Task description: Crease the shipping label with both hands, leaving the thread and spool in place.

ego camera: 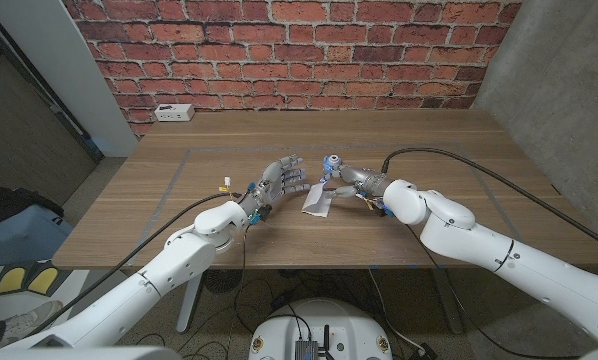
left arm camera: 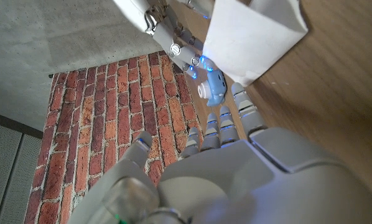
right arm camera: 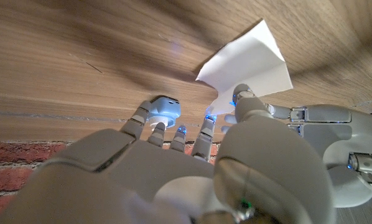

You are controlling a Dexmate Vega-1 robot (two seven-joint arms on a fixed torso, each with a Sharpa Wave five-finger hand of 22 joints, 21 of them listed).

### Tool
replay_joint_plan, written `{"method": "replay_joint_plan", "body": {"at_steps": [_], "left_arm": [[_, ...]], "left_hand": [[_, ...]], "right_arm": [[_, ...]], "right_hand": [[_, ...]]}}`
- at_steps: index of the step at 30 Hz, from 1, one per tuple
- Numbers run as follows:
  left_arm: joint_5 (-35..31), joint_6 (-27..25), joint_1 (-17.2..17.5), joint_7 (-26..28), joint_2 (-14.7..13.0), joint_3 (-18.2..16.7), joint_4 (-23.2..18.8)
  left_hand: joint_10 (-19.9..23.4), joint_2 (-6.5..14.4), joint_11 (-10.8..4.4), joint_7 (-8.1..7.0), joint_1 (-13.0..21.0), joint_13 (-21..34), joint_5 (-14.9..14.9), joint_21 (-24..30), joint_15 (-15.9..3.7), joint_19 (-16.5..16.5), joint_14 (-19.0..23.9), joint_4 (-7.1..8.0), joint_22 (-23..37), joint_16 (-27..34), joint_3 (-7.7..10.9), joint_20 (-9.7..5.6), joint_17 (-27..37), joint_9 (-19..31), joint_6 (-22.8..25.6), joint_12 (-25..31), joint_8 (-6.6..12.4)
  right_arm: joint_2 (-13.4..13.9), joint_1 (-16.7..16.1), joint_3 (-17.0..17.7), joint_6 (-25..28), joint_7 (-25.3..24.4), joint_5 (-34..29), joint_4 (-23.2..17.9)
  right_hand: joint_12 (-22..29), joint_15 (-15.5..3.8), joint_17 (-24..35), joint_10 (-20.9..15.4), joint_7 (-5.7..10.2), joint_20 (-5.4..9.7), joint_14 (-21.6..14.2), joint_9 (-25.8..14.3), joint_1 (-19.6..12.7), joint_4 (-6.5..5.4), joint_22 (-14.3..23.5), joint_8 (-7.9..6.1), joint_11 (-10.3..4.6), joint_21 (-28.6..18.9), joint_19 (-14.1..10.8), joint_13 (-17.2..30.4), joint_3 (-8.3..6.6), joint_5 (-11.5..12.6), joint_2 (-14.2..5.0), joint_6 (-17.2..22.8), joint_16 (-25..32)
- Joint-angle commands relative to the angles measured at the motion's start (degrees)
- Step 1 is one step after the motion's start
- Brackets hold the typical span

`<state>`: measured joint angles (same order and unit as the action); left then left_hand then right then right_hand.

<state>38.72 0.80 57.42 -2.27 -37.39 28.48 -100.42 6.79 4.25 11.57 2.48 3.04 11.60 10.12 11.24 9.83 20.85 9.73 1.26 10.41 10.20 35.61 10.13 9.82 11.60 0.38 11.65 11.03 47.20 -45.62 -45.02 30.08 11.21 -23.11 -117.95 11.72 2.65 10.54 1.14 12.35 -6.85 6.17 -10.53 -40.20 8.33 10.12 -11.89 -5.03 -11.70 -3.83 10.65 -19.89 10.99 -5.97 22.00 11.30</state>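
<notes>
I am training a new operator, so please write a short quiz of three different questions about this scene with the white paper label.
1. True or false: the white folded paper shipping label lies flat and unfolded on the brown wooden table.
2. Which hand touches the label? A) the left hand B) the right hand C) neither
3. Fill in: the wall behind the table is made of red ____.

Key
1. False: it is bent, with one part raised.
2. B: the right hand pinches its edge; the left hand is beside it, fingers spread, holding nothing.
3. Brick.
</notes>
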Motion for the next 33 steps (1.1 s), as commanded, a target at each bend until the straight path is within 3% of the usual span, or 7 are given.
{"method": "replay_joint_plan", "body": {"at_steps": [1,7,11,17,22,24,33], "left_arm": [[-0.87,0.43,0.05,0.43,-0.15,0.09,-1.06],[-2.33,0.97,0.18,0.58,-0.96,0.16,-2.13],[-6.97,2.43,0.48,2.87,-2.13,0.28,-3.56],[-17.54,1.45,0.04,7.47,-5.96,0.46,-7.68],[-28.66,-3.61,-1.85,9.91,-10.2,1.35,-11.7],[-33.2,-6.39,-2.86,10.29,-11.75,1.89,-13.41],[-47.85,-13.99,-9.01,4.22,-15.42,5.74,-17.41]], "left_hand": [[-0.5,0.0,0.05,0.01,-0.36,0.07,-0.16,0.29,0.16,-0.09,-0.49,-0.09,0.08,0.03,-0.19,-0.13,0.06,0.09,0.23,0.03,0.39],[0.01,-0.01,-0.23,0.01,-0.34,0.05,-0.15,0.32,-0.1,-0.07,-0.17,-0.11,0.07,0.17,-0.22,0.0,0.05,0.08,0.75,0.27,0.6],[3.47,0.18,-2.23,-0.09,0.29,-0.02,-0.15,0.94,-2.27,1.66,2.09,-0.64,0.06,0.68,0.07,0.02,-0.03,0.01,5.52,1.52,2.11],[15.61,3.77,-7.05,3.35,8.73,-0.14,2.09,1.9,-6.16,5.92,11.87,-7.93,0.39,1.23,5.5,-2.09,-0.13,-0.35,27.79,4.36,6.79],[22.75,5.59,-9.42,3.33,13.76,-0.11,4.63,1.61,-7.36,4.64,16.75,-10.38,0.74,1.46,8.87,-3.48,0.09,-0.6,37.38,5.58,7.59],[25.9,6.15,-10.81,3.26,15.37,-0.01,5.67,1.39,-7.9,3.53,18.71,-10.31,0.85,2.14,9.45,-3.94,0.53,-0.64,40.46,6.26,7.76],[33.19,5.75,-10.6,5.4,17.6,1.1,7.53,0.77,-9.79,-0.3,21.02,-9.51,1.06,3.41,8.07,-6.36,1.66,-0.47,49.32,8.43,8.77]], "right_arm": [[1.51,-2.66,-0.15,2.59,-2.27,-1.05,-1.36],[1.22,-3.42,-0.55,2.38,-3.98,-1.89,-0.78],[0.54,-3.86,-0.95,1.78,-5.56,-2.61,0.06],[-0.49,-3.84,-1.81,0.64,-6.83,-3.79,1.36],[-0.8,-3.79,-2.02,0.19,-7.03,-4.43,1.88],[-0.87,-3.86,-1.88,0.0,-6.99,-4.33,2.0],[-0.89,-4.15,-1.91,0.58,-7.28,-5.88,1.65]], "right_hand": [[0.65,-0.45,-0.01,-2.04,0.01,-0.26,-1.37,-0.2,-0.92,0.6,0.13,-0.86,-0.34,-0.6,-1.36,0.15,0.15,0.51,0.59,3.42,0.69],[0.86,-0.55,-0.07,-3.67,0.1,-0.25,-2.5,-0.11,-1.86,1.04,0.1,-1.12,-0.4,-0.66,-2.17,0.14,0.27,0.82,1.19,5.94,0.83],[0.84,-0.74,-0.08,-3.89,0.11,-0.31,-2.84,-0.08,-2.0,1.1,0.09,-1.02,-0.36,-0.61,-2.22,0.14,0.39,0.89,1.51,6.18,0.89],[0.79,-0.89,-0.08,-4.09,0.1,-0.37,-3.23,-0.05,-1.97,1.07,0.09,-0.77,-0.36,-0.57,-2.29,0.13,0.64,0.94,1.95,6.11,0.95],[0.8,-1.05,-0.07,-4.38,0.09,-0.42,-3.52,-0.03,-1.95,1.04,0.09,-0.65,-0.35,-0.54,-2.34,0.13,0.83,1.0,2.28,6.24,0.99],[0.82,-1.09,-0.07,-4.51,0.08,-0.42,-3.53,-0.02,-1.96,1.02,0.09,-0.61,-0.27,-0.54,-2.39,0.13,0.89,1.02,2.38,6.31,0.97],[0.64,-1.16,-0.07,-4.55,0.12,-0.3,-3.61,0.0,-2.03,0.96,0.1,-0.21,-0.22,-0.46,-2.42,0.14,1.13,1.15,2.74,6.04,0.87]]}}
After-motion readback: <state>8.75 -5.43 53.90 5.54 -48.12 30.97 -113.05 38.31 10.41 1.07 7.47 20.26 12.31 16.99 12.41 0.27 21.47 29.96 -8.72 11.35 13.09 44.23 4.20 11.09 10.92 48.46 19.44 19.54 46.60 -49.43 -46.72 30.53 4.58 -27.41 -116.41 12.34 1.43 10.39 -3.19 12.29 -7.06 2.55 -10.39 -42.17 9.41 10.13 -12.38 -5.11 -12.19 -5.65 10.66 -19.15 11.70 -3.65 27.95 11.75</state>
